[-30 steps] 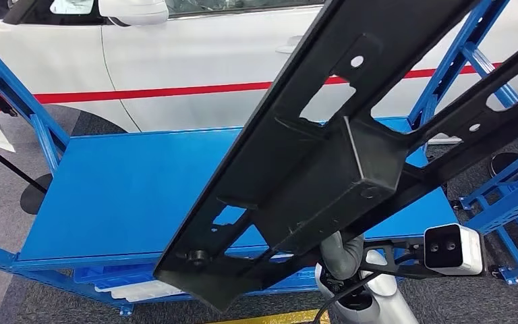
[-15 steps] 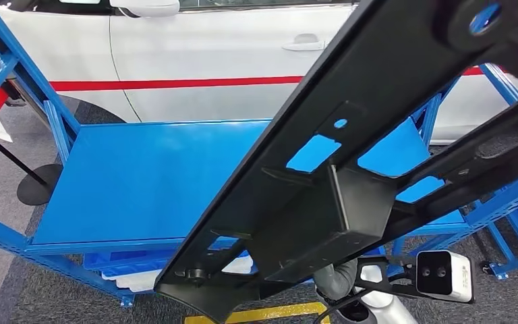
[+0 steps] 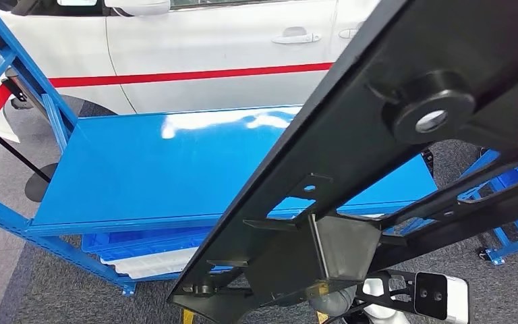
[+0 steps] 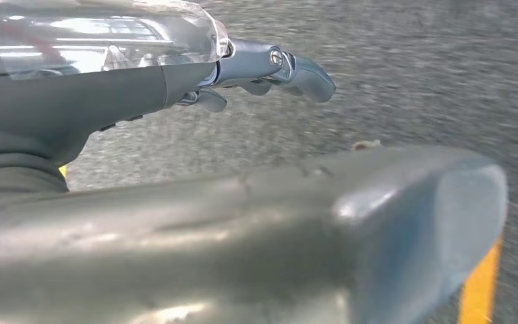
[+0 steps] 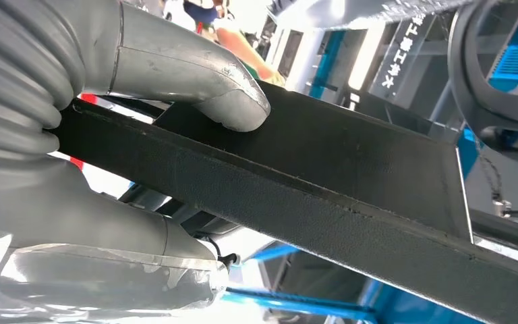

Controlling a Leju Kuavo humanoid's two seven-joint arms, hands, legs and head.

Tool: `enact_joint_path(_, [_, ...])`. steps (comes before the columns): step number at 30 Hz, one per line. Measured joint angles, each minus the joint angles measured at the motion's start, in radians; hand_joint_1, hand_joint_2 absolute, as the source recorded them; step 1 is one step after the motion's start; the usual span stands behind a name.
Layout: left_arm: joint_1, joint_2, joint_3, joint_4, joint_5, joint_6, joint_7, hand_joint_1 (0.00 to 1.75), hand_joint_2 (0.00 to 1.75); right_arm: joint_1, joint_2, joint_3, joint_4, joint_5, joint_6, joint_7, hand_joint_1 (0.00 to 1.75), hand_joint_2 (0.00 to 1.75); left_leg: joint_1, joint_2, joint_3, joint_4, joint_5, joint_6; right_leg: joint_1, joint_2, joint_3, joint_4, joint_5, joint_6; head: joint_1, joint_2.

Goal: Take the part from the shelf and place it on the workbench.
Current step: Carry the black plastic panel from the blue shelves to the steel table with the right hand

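My right hand (image 5: pixel 128 135) clamps the black part (image 3: pixel 378 169), which now looms closer at two o'clock over the blue workbench (image 3: pixel 162 169) (backing away from it); my left hand (image 4: pixel 243 202) hangs slack, empty.

A white car with a red side stripe (image 3: pixel 195 47) stands behind the blue frame. Grey carpeted floor (image 3: pixel 13 236) lies below, crossed by a yellow floor line (image 4: pixel 482 283). A black round stand base (image 3: pixel 40 182) sits nearby.

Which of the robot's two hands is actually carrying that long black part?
The right hand: it grips the black part. The left hand holds nothing above the floor.
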Motion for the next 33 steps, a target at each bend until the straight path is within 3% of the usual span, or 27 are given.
enact_joint_path(1, [0.002,-0.001,0.0,0.0,0.003,0.008,0.004,0.0,0.0,0.013,0.004,-0.012,0.002,0.007,0.026,0.0,1.69,1.75,0.0,0.0,0.004,0.03,-0.006,-0.001,0.001,0.0,-0.013,0.003,0.008,0.001,0.0,0.0])
enact_joint_path(2, [0.004,-0.002,0.0,0.0,0.006,0.016,0.007,0.0,0.0,0.026,0.009,-0.024,0.004,0.014,0.051,0.0,1.69,1.75,0.001,0.0,0.026,0.024,0.007,-0.002,0.001,-0.001,-0.026,0.006,0.015,0.003,0.0,0.0])
enact_joint_path(3, [0.006,-0.003,0.001,0.0,0.008,0.024,0.011,0.0,0.0,0.038,0.014,-0.037,0.006,0.019,0.076,0.0,1.69,1.75,0.001,0.0,0.068,-0.024,0.031,-0.001,0.001,-0.001,-0.038,0.01,0.022,0.005,0.0,0.0])
enact_joint_path(5, [0.007,-0.005,0.002,0.0,0.014,0.036,0.022,0.0,0.0,0.055,0.027,-0.066,0.007,0.027,0.12,0.0,1.69,1.75,0.0,-0.001,0.172,-0.171,0.057,0.006,0.002,0.0,-0.057,0.018,0.033,0.013,0.0,0.0])
enact_joint_path(7, [0.007,-0.009,0.005,0.0,0.017,0.044,0.033,0.0,0.0,0.064,0.043,-0.093,0.008,0.036,0.15,-0.001,1.69,1.75,-0.005,-0.004,0.222,-0.256,0.054,0.019,0.003,0.0,-0.065,0.022,0.045,0.025,0.0,0.0])
enact_joint_path(10, [0.01,-0.014,0.009,0.0,0.019,0.05,0.041,0.0,0.0,0.07,0.056,-0.117,0.008,0.045,0.161,-0.002,1.69,1.75,-0.006,-0.003,0.211,-0.267,0.068,0.04,0.003,0.002,-0.072,0.023,0.054,0.044,0.0,0.0])
enact_joint_path(11, [0.01,-0.016,0.01,0.0,0.019,0.05,0.043,0.0,0.0,0.072,0.059,-0.124,0.009,0.046,0.158,-0.002,1.69,1.75,-0.004,-0.001,0.204,-0.269,0.078,0.049,0.002,0.004,-0.082,0.038,0.033,0.048,0.0,0.0])
enact_joint_path(12, [0.01,-0.018,0.012,0.001,0.019,0.05,0.046,0.0,0.0,0.072,0.06,-0.129,0.009,0.045,0.152,-0.002,1.69,1.75,-0.002,0.001,0.194,-0.271,0.089,0.056,0.001,0.005,-0.098,0.074,-0.005,0.052,0.0,0.0])
enact_joint_path(14, [0.009,-0.02,0.016,0.001,0.018,0.05,0.056,0.0,0.0,0.063,0.059,-0.131,0.013,0.03,0.12,-0.002,1.69,1.75,-0.004,0.003,0.169,-0.27,0.109,0.063,-0.001,0.006,-0.141,0.198,-0.103,0.056,0.0,0.0])
enact_joint_path(15, [0.009,-0.02,0.018,0.001,0.016,0.049,0.064,0.0,0.0,0.052,0.054,-0.129,0.017,0.012,0.094,-0.002,1.69,1.75,-0.006,0.004,0.155,-0.269,0.119,0.064,-0.002,0.006,-0.158,0.262,-0.133,0.058,0.0,0.0])
enact_joint_path(16, [0.008,-0.02,0.019,0.001,0.013,0.047,0.07,0.0,0.0,0.038,0.046,-0.126,0.021,-0.01,0.067,-0.002,1.69,1.75,-0.008,0.005,0.141,-0.267,0.129,0.064,-0.002,0.006,-0.161,0.302,-0.14,0.059,0.0,0.0])
enact_joint_path(17, [0.007,-0.019,0.019,0.001,0.009,0.045,0.076,0.0,0.0,0.023,0.034,-0.123,0.025,-0.034,0.041,-0.002,1.69,1.75,-0.009,0.005,0.128,-0.266,0.138,0.064,-0.002,0.006,-0.146,0.308,-0.126,0.058,0.0,0.0])
enact_joint_path(18, [0.007,-0.019,0.019,0.001,0.006,0.042,0.08,0.0,0.0,0.009,0.022,-0.12,0.029,-0.055,0.022,-0.002,1.69,1.75,-0.01,0.005,0.116,-0.265,0.146,0.063,-0.001,0.006,-0.111,0.273,-0.099,0.054,0.0,0.0])
enact_joint_path(20, [0.005,-0.017,0.019,0.001,0.001,0.038,0.085,0.0,0.0,-0.018,0.002,-0.112,0.035,-0.082,-0.001,-0.002,1.69,1.75,-0.014,0.004,0.1,-0.263,0.161,0.058,0.003,0.006,-0.002,0.127,-0.06,0.042,0.0,0.0])
enact_joint_path(22, [0.004,-0.017,0.019,0.0,-0.002,0.035,0.085,0.0,0.0,-0.042,-0.012,-0.097,0.039,-0.104,-0.018,-0.002,1.69,1.75,-0.015,0.003,0.093,-0.264,0.176,0.049,0.009,0.006,0.071,0.012,-0.058,0.032,0.0,0.0])
enact_joint_path(23, [0.003,-0.017,0.02,0.0,-0.002,0.035,0.085,0.0,0.0,-0.056,-0.02,-0.087,0.042,-0.117,-0.026,-0.003,1.69,1.75,-0.015,0.004,0.091,-0.266,0.183,0.043,0.011,0.006,0.08,-0.01,-0.062,0.03,0.0,0.0])
enact_joint_path(25, [0.002,-0.017,0.022,0.0,-0.001,0.038,0.082,0.0,0.0,-0.083,-0.035,-0.066,0.053,-0.143,-0.04,-0.002,1.69,1.75,-0.014,0.003,0.085,-0.268,0.192,0.031,0.01,0.004,0.071,-0.019,-0.046,0.022,0.0,0.0])
enact_joint_path(26, [0.001,-0.018,0.023,0.0,0.0,0.041,0.08,0.0,0.0,-0.097,-0.041,-0.056,0.058,-0.152,-0.046,-0.002,1.69,1.75,-0.014,0.002,0.077,-0.256,0.177,0.026,0.007,0.002,0.064,-0.023,-0.037,0.014,0.0,0.0])
enact_joint_path(28, [0.0,-0.019,0.024,0.0,0.002,0.046,0.076,0.0,0.0,-0.116,-0.046,-0.037,0.067,-0.162,-0.055,-0.002,1.69,1.75,-0.011,0.001,0.046,-0.173,0.101,0.018,0.003,-0.003,0.047,-0.028,-0.017,0.002,0.0,0.0])
enact_joint_path(30, [0.001,-0.02,0.025,0.0,0.002,0.049,0.073,0.0,0.0,-0.126,-0.049,-0.023,0.073,-0.165,-0.06,-0.001,1.69,1.75,-0.007,0.001,0.008,-0.037,0.018,0.009,0.005,-0.004,0.026,-0.025,-0.002,-0.002,0.0,0.0])
enact_joint_path(31, [0.001,-0.021,0.025,0.0,0.002,0.05,0.072,0.0,0.0,-0.129,-0.052,-0.017,0.076,-0.166,-0.063,-0.001,1.69,1.75,-0.006,0.001,0.0,0.012,0.001,0.005,0.005,-0.005,0.014,-0.023,0.005,-0.002,0.0,0.0])
enact_joint_path(32, [0.001,-0.021,0.025,0.0,0.002,0.05,0.07,0.0,0.0,-0.132,-0.054,-0.011,0.079,-0.166,-0.065,0.0,1.69,1.75,-0.005,0.001,0.008,0.027,0.005,0.003,0.006,-0.006,0.003,-0.02,0.012,0.0,0.0,0.0])
enact_joint_path(33, [0.001,-0.021,0.025,0.0,0.002,0.051,0.068,0.0,0.0,-0.133,-0.056,-0.005,0.082,-0.166,-0.068,0.0,1.69,1.75,-0.004,0.002,0.038,-0.001,0.026,0.002,0.005,-0.006,-0.007,-0.016,0.017,0.002,0.0,0.0])
